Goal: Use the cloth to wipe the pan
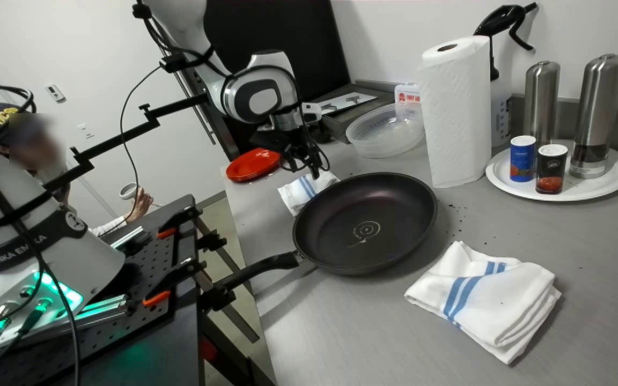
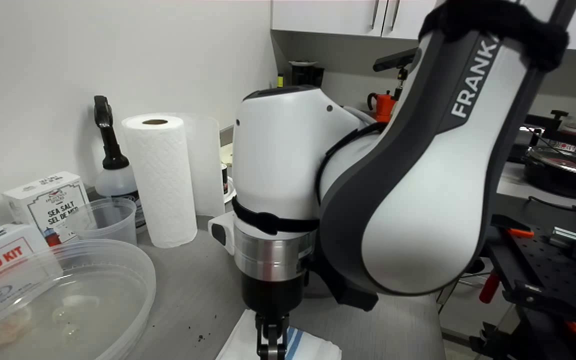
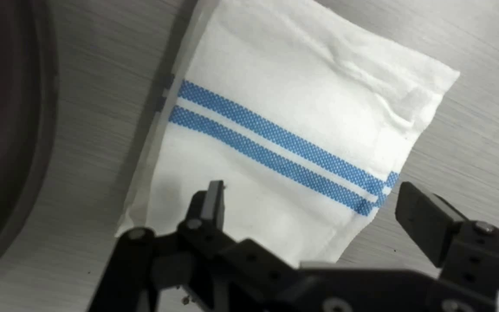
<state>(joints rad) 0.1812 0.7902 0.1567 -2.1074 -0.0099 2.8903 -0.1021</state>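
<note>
The hand (image 3: 310, 210) is spread, as shown in the wrist view, its two fingers set well apart: one is framed against the cloth (image 3: 284, 130), the other against the worktop (image 1: 352, 338) just past the cloth's edge — whether the fabric is touched cannot be told. The cloth, marked with a pair of blue stripes, is laid folded on the worktop below the hand and is partly covered by it in both exterior views. Just beside it the pan (image 1: 365, 214) is set upright, a strip of worktop being left between the two in the wrist view; its black handle (image 1: 260, 268) is seen reaching past the worktop's edge. On the far side of the pan from the cloth, a larger towel (image 1: 488, 305), also blue-striped, is folded in layers. A red dish (image 1: 252, 165) is placed near the cloth, and a wide clear tub (image 1: 381, 145) farther back. By the upright paper roll (image 1: 455, 115) a spray bottle (image 1: 502, 112) is kept — partly hidden in both exterior views. Two steel mills (image 1: 598, 107) and two small shakers (image 1: 522, 161) are stood on a white plate (image 1: 617, 181). In an exterior view, a sea salt box (image 2: 53, 202) is seen near the wall.
</note>
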